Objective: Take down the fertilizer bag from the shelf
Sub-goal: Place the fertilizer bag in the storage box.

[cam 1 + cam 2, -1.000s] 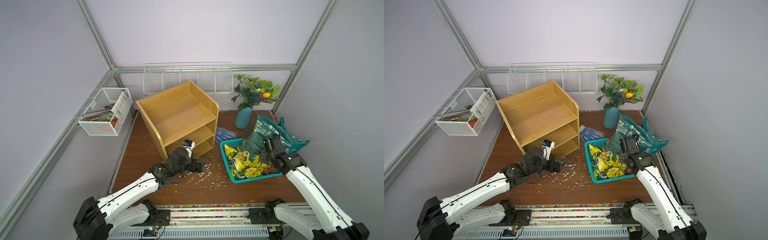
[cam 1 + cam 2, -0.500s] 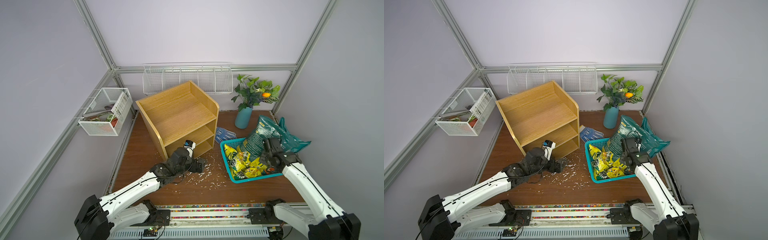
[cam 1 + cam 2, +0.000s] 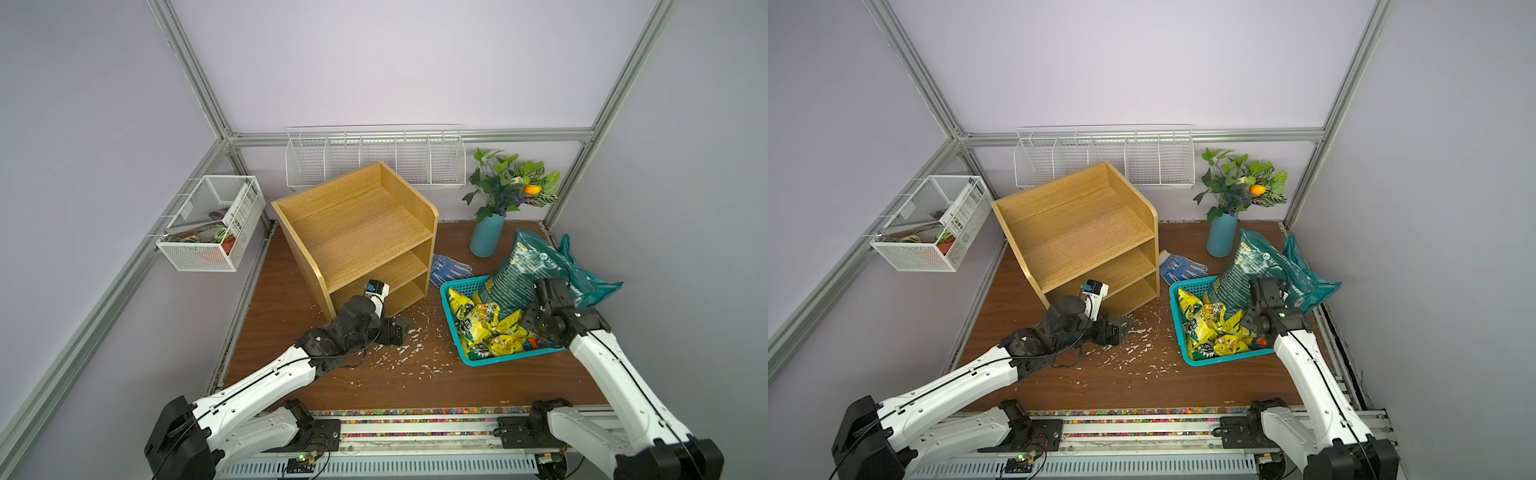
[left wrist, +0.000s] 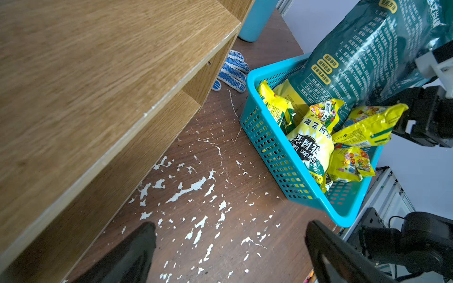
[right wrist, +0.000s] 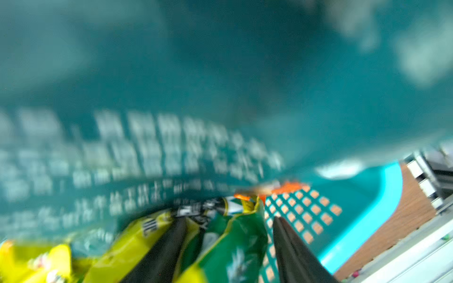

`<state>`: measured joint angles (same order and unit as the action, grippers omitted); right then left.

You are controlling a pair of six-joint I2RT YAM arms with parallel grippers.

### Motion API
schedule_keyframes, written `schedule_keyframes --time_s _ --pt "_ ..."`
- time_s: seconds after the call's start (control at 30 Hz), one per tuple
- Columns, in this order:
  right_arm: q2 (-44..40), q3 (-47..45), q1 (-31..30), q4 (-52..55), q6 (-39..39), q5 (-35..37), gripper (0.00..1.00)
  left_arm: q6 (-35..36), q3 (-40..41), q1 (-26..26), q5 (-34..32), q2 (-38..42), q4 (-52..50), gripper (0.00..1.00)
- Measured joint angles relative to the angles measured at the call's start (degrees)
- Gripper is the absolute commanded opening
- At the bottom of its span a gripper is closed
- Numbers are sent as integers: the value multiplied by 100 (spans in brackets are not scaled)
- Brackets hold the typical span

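Right gripper (image 5: 228,219) has spread beside one fertilizer bag (image 3: 524,270), base hidden in basket (image 4: 269,147). Left gripper (image 4: 230,224) spread too; one shelf (image 3: 353,224).

Shelf (image 3: 353,228): matt oak-grain wood. Fertilizer bag (image 3: 519,270): glossy plastic film. Basket (image 4: 274,147): perforated plastic. Tabletop (image 3: 374,386): wood-grain, flaking.
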<state>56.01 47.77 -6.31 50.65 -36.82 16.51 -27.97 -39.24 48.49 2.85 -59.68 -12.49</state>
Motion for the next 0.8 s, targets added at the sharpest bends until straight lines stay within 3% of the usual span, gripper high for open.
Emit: schedule_keyframes --time_s 0.3,0.37,0.5,0.53,0.8 --pt "-229 116 -304 533 -2 -94 63 -2 33 0 0 15 31 100" --pt "-197 210 -459 579 -7 -116 55 -2 83 0 -2 72 52 100" --pt "22 214 -575 466 -122 -205 15 -2 157 0 -7 181 42 100" --pt "70 151 -573 402 -212 -162 9 -2 164 0 -13 199 42 100" --pt "280 -470 -166 35 -765 -28 4 -4 286 0 -66 361 35 100"
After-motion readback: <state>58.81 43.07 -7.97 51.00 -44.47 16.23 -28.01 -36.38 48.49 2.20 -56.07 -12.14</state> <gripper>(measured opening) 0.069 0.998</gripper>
